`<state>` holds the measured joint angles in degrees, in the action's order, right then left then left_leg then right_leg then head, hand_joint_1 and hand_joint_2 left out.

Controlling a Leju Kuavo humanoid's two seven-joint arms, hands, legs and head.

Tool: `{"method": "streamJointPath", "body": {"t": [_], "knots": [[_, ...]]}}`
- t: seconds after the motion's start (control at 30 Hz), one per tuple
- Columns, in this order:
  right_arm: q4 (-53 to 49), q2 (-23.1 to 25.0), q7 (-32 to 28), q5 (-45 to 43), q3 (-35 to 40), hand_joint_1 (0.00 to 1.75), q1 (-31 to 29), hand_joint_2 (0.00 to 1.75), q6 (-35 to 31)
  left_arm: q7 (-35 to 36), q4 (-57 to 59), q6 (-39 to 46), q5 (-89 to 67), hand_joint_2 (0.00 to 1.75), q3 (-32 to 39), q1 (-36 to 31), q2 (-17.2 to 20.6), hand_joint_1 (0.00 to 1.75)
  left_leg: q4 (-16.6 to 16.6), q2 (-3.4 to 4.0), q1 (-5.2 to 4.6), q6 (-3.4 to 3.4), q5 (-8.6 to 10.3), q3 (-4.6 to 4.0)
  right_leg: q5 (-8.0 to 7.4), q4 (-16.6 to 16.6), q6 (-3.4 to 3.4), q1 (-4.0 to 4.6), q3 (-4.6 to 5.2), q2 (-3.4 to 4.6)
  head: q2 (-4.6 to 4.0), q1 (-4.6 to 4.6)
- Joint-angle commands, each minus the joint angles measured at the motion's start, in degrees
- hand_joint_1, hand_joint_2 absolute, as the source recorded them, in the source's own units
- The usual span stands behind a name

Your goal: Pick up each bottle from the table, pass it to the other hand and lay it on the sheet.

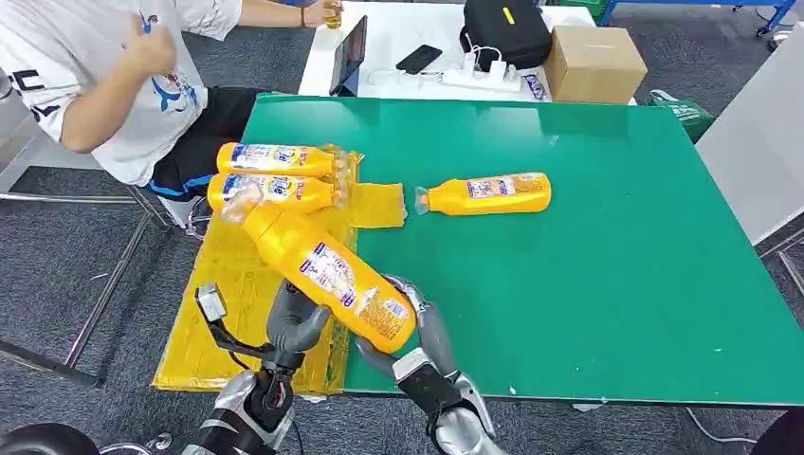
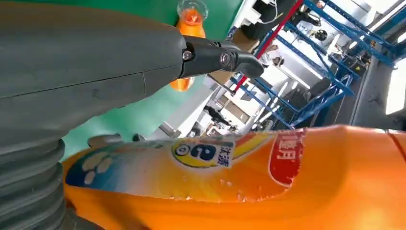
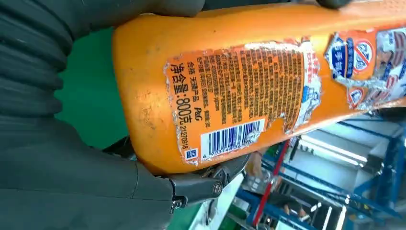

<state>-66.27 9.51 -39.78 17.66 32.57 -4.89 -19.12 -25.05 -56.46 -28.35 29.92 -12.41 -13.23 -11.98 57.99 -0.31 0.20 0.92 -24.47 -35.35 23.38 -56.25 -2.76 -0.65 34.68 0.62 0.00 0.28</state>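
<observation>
Both hands hold one orange bottle (image 1: 327,270) up over the near edge of the green tabletop (image 1: 616,284). The right hand (image 1: 417,336) wraps its bottom end and the left hand (image 1: 296,322) grips its middle. Two bottles (image 1: 275,175) lie on the yellow sheet (image 1: 228,313), and another bottle (image 1: 485,194) lies on the tabletop.

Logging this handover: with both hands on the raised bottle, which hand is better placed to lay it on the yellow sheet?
Probably the left hand: it sits over the yellow sheet, while the right hand grips the bottle base above the green table.
</observation>
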Motion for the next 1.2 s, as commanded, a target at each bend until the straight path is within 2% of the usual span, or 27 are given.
{"method": "streamJointPath", "body": {"t": [0.03,0.53,0.57,0.6,0.7,0.9,0.93,0.97,1.2], "knots": [[5.94,-1.38,-0.22,-0.74,4.32,1.75,-0.33,1.75,2.9,1.53,-2.4,-0.79,1.78,1.75,-0.81,-0.86,1.08,0.0,-0.03,-0.07,0.09,-0.06,-0.13,0.33,0.13,0.08,0.11,0.11,-0.39,-0.16,0.0,0.04],[6.08,-0.29,-0.22,-0.03,2.85,1.75,0.11,1.75,4.67,2.53,-3.37,-0.62,2.34,1.75,-0.39,0.23,0.85,0.0,-0.04,-0.05,0.04,-0.03,-0.06,0.16,0.07,0.05,0.07,0.05,-0.19,-0.11,0.0,0.04],[6.81,-0.17,-0.22,0.32,2.81,1.75,-0.01,1.75,5.06,2.59,-3.3,-0.83,2.48,1.75,-0.4,0.3,0.83,0.0,-0.02,-0.05,0.1,-0.07,-0.2,0.47,0.19,0.07,0.15,0.13,-0.52,-0.17,0.0,0.04],[6.81,-0.17,-0.22,0.32,2.81,1.75,-0.01,1.75,5.06,2.59,-3.3,-0.83,2.48,1.75,-0.4,0.3,0.83,0.0,-0.05,-0.03,0.05,-0.04,-0.06,0.17,0.06,0.07,0.07,0.06,-0.2,-0.09,0.0,0.02],[6.89,-0.13,-0.22,0.41,2.92,1.75,0.04,1.75,5.14,2.6,-3.23,-0.91,2.5,1.75,-0.43,0.35,0.83,0.0,-0.03,-0.02,0.05,-0.04,-0.07,0.17,0.06,0.06,0.07,0.06,-0.19,-0.08,0.0,0.02],[10.03,0.5,-0.22,1.72,3.66,1.75,-0.51,1.75,7.55,2.87,-2.84,-4.25,4.96,1.75,-0.06,0.29,0.82,0.0,-0.05,-0.01,0.06,-0.05,-0.09,0.27,0.08,0.08,0.1,0.08,-0.29,-0.09,0.0,0.04],[10.52,0.62,-0.22,1.88,3.76,1.75,-0.6,1.75,7.86,2.85,-3.0,-4.57,5.41,1.75,0.16,0.36,0.74,0.09,-0.03,-0.01,0.06,-0.03,-0.05,0.12,0.04,0.06,0.07,0.07,-0.15,-0.08,0.0,0.02],[10.95,0.71,-0.22,1.88,3.81,1.75,-0.63,1.75,8.24,2.94,-3.2,-5.21,6.06,1.75,0.3,0.48,0.6,1.71,-0.02,-0.02,0.11,-0.07,-0.14,0.37,0.13,0.08,0.14,0.14,-0.41,-0.13,0.0,0.02],[12.04,0.91,-0.22,2.55,4.13,1.75,-0.77,1.75,8.86,3.97,-3.86,-6.67,8.81,1.75,1.26,0.81,0.13,1.75,-0.02,-0.09,0.07,-0.03,-0.05,0.14,0.07,0.06,0.07,0.08,-0.18,-0.17,0.0,0.04]]}}
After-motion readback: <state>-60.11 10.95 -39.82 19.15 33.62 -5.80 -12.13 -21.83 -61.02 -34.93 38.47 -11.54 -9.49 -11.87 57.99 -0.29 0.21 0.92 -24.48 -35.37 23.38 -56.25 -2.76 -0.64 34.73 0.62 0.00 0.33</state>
